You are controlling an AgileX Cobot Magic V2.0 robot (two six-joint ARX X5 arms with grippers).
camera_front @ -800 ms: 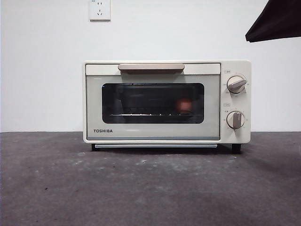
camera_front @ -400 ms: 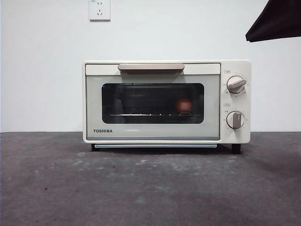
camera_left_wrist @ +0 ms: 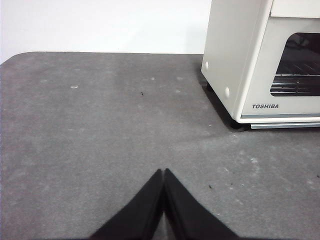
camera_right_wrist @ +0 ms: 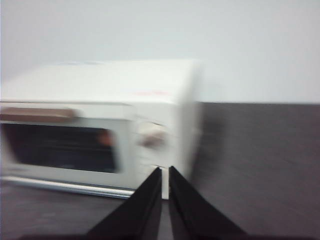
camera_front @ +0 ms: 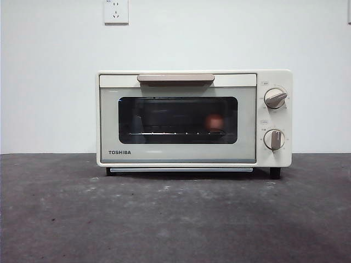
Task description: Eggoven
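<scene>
The cream Toshiba toaster oven stands on the dark table with its door closed. The reddish-brown egg sits on the rack inside, seen through the dark glass window at its right side. The tan handle runs along the door's top, and two grey dials are on the right panel. My left gripper is shut and empty, low over the table beside the oven. My right gripper is shut and empty, raised in front of the oven; its view is blurred. The egg shows faintly there.
A white wall socket is on the wall above the oven. The grey table stretches in front of the oven, and its edge curves at the far corner in the left wrist view.
The dark arm tip at the top right corner of the front view has left the picture. The oven and egg have not moved.
</scene>
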